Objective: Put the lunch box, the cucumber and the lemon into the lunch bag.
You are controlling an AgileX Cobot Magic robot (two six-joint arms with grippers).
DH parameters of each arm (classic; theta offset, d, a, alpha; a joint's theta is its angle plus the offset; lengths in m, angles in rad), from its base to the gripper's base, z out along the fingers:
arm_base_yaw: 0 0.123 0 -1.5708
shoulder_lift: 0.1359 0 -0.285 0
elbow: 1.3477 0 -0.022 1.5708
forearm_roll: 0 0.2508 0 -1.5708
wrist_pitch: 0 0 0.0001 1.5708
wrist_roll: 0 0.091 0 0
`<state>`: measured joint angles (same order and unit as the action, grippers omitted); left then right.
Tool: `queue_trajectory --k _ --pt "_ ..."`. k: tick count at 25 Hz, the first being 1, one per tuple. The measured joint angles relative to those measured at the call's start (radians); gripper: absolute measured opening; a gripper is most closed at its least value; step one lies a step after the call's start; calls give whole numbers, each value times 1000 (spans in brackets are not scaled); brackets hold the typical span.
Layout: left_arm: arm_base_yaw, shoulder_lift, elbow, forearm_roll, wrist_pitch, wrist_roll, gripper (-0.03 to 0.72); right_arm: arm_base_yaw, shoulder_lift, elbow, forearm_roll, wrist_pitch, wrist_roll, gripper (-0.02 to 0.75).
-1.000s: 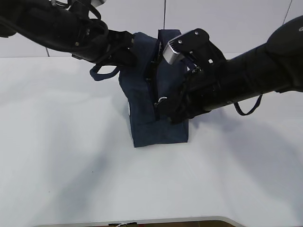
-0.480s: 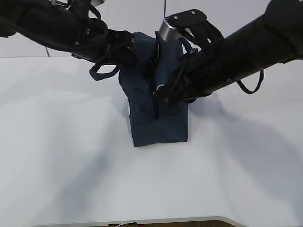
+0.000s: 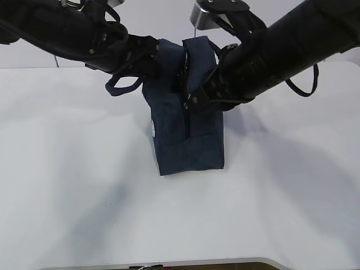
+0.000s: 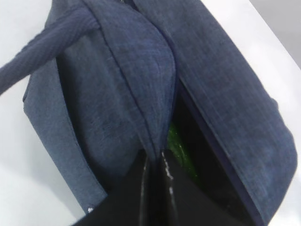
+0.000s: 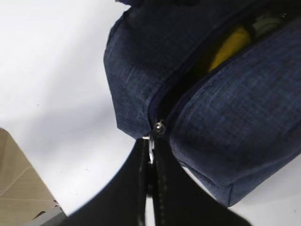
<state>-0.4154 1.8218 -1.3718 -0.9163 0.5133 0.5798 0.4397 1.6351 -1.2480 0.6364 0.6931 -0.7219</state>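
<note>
Between the two black grippers a dark navy fabric lunch bag [image 3: 188,132] with loop handles is held upright on the white table [image 3: 84,197]. At the left gripper [image 4: 154,162] the fingers are pressed together on a fold of the bag's upper fabric, and a strip of the smooth dark-green cucumber [image 4: 178,149] is seen just beside them, inside the dark opening. At the right gripper [image 5: 150,153] the fingers are pinched on the silver zipper pull [image 5: 159,128], which sits directly ahead of the tips, at the closed end of the zipper. Beyond that gripper, through the open gap, the bright-yellow lemon [image 5: 230,47] is seen inside the bag, and a pale shape [image 5: 265,21] past it is possibly the sage-green lid of the lunch box, though it is too blurred to be sure. One loop handle [image 3: 121,85] hangs below the left arm.
</note>
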Motion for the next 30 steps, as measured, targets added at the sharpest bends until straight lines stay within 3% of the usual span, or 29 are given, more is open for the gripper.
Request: queue_trajectory --k 12,20,30 --pt "0 0 0 -5 5 0 6 0 23 -71 -44 118 74 5" --pt "0 0 0 -8 32 0 277 0 26 -80 -89 147 82 5" --pt "0 -67 0 -8 62 26 349 0 26 -79 -103 152 85 5"
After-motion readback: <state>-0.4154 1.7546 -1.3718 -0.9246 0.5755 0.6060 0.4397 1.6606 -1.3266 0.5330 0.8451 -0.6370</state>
